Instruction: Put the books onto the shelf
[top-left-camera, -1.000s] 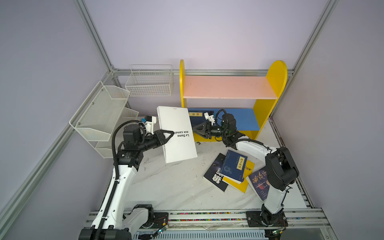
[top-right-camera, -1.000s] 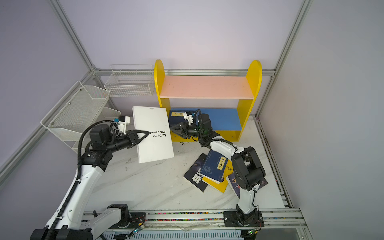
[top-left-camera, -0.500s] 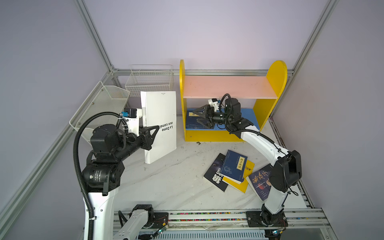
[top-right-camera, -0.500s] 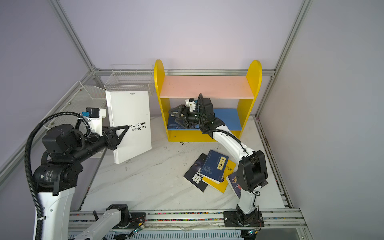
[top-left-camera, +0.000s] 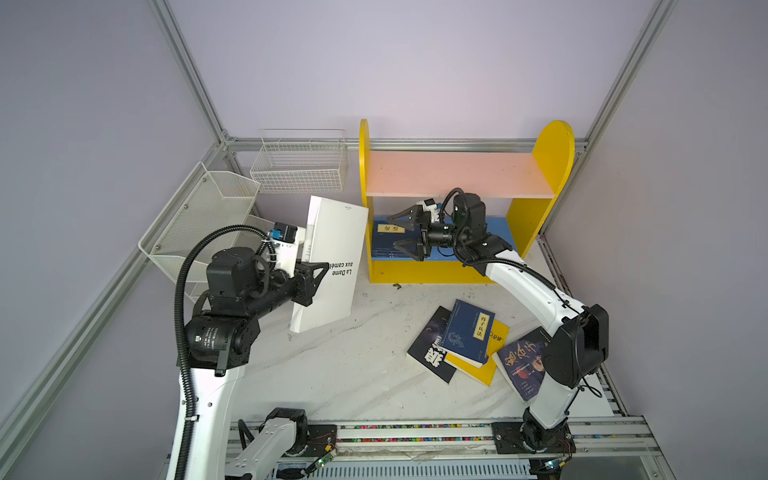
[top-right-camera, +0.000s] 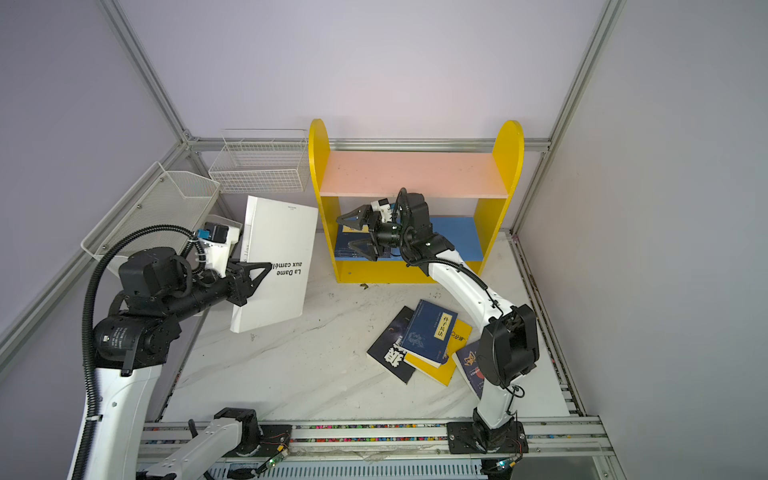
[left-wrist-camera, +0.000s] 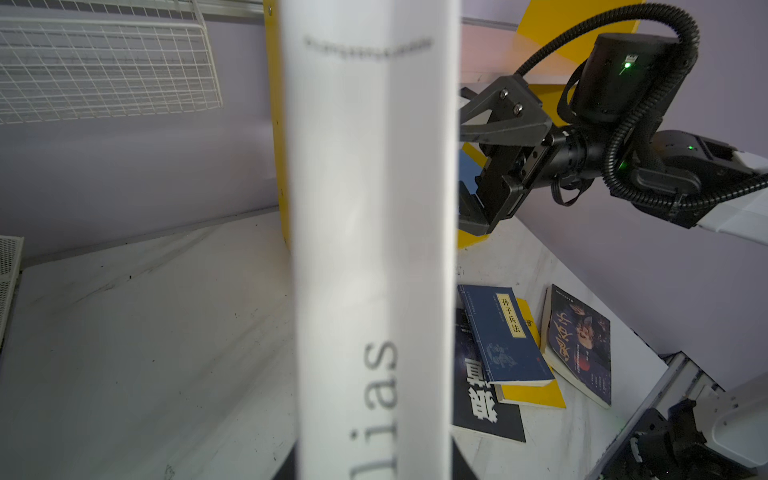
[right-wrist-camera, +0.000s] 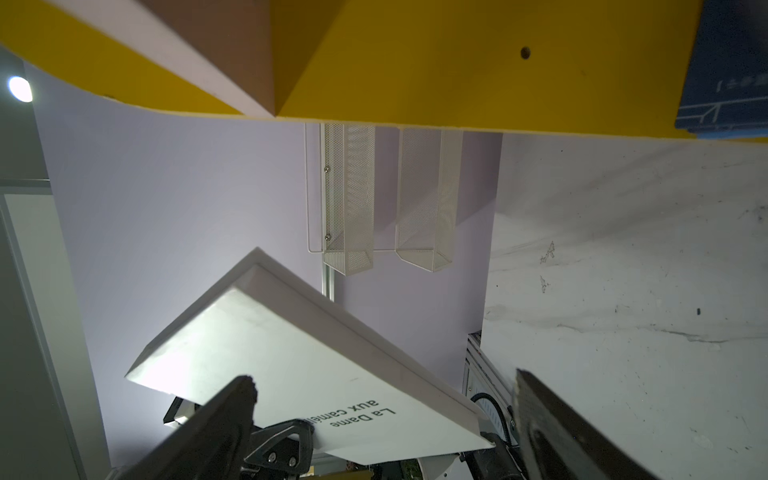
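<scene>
Right end effector (top-left-camera: 392, 232) has opened wide — navy book (top-left-camera: 380, 243) lies on shelf (top-left-camera: 457, 178).

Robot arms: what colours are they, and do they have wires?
Both arms have white tube-like links and chunky black joints. The left arm has a thick ribbed black cable; the right arm has a shorter one by its wrist. Their fingers are black, open triangle shapes. Small green lights glow on the right arm.
</scene>
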